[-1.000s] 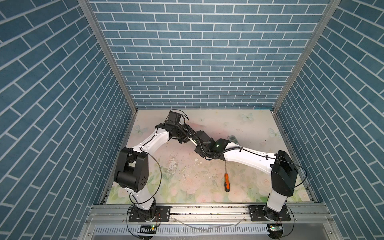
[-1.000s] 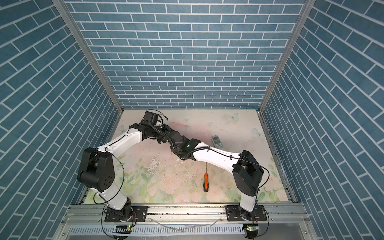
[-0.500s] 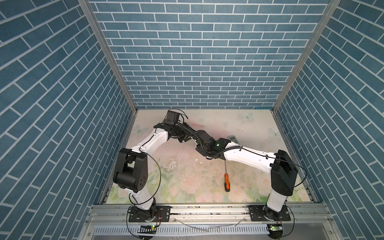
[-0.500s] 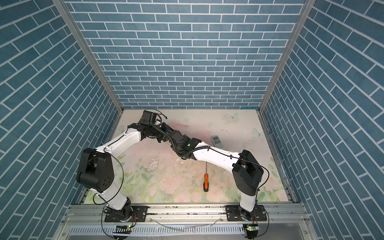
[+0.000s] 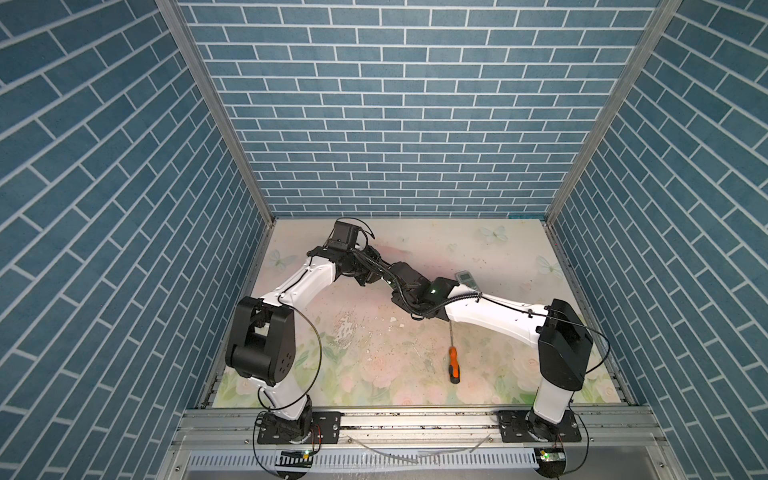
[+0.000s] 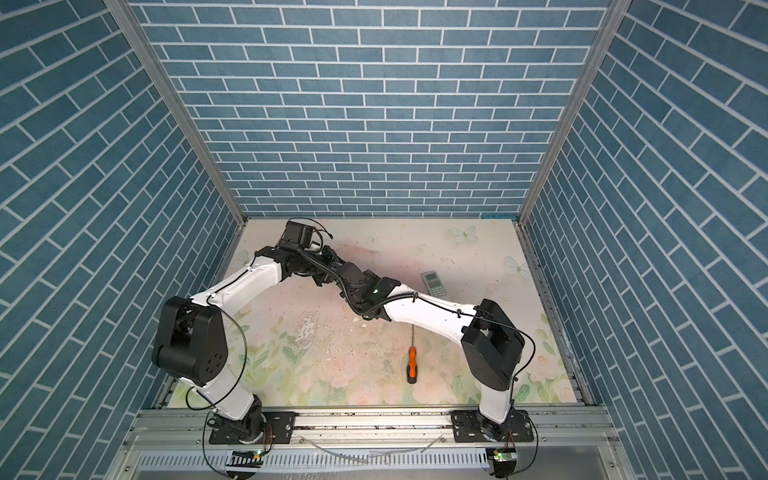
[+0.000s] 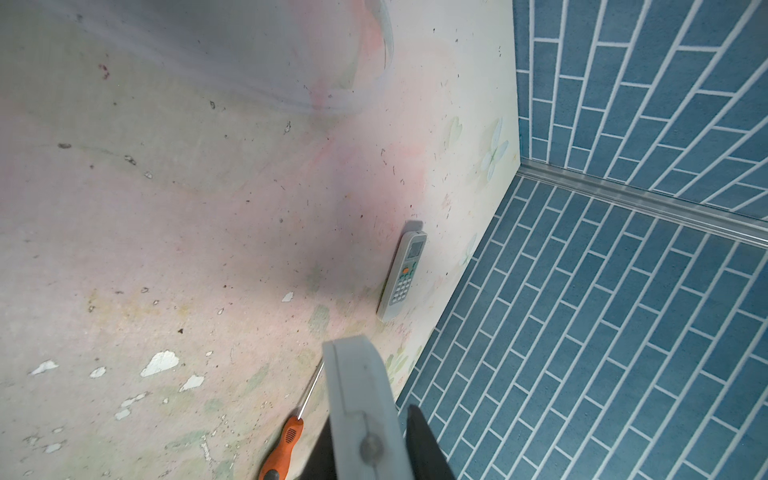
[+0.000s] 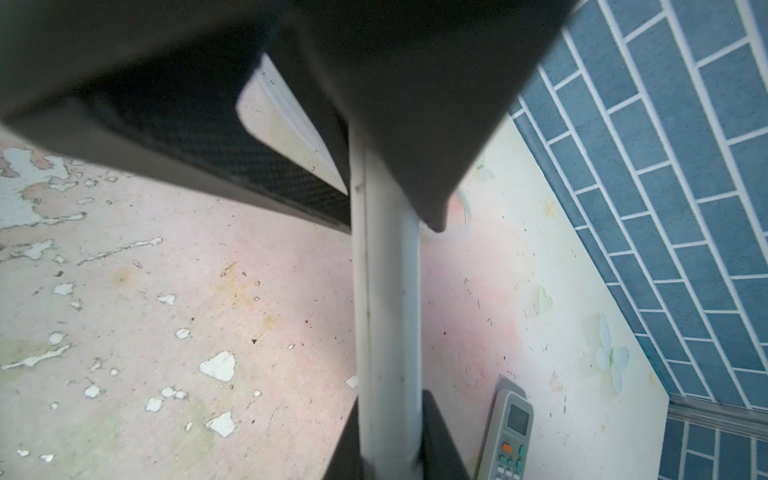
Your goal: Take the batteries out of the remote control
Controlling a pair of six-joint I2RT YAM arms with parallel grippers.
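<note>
A white remote control (image 8: 384, 311) is held in the air between my two grippers, seen edge-on in both wrist views. My right gripper (image 8: 388, 415) is shut on one end. At the other end, my left gripper (image 7: 374, 415) has its dark fingers (image 7: 417, 432) against both sides of the remote control (image 7: 357, 395). In both top views the left gripper (image 5: 370, 275) and the right gripper (image 5: 401, 276) meet above the middle of the table and hide the remote. The batteries are out of view.
A second grey remote (image 5: 467, 282) (image 7: 402, 274) lies face up on the floral table towards the right wall. An orange-handled screwdriver (image 5: 454, 365) (image 6: 411, 365) lies nearer the front. Blue brick walls enclose the table (image 5: 498, 257) on three sides.
The left gripper's jaws have closed in on the remote's end. Both arms stay almost where they were.
</note>
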